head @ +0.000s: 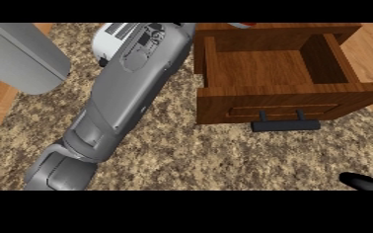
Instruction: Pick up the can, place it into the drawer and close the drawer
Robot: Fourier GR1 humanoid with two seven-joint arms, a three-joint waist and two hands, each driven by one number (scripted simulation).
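Though cropped, can (245, 24) opposite robot hand (357, 180)

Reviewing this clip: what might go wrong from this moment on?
1. The grey left forearm stretches to the view's top edge and the left hand is out of sight, so any grasp there goes unchecked.
2. That forearm lies close beside the left wall of the open brown wooden drawer; swinging towards the drawer might bump the wall.

We see a speckled brown granite worktop (211, 153) filling the near ground, a grey rounded object (29, 59) at far left, and light wood (6, 98) at its left edge.
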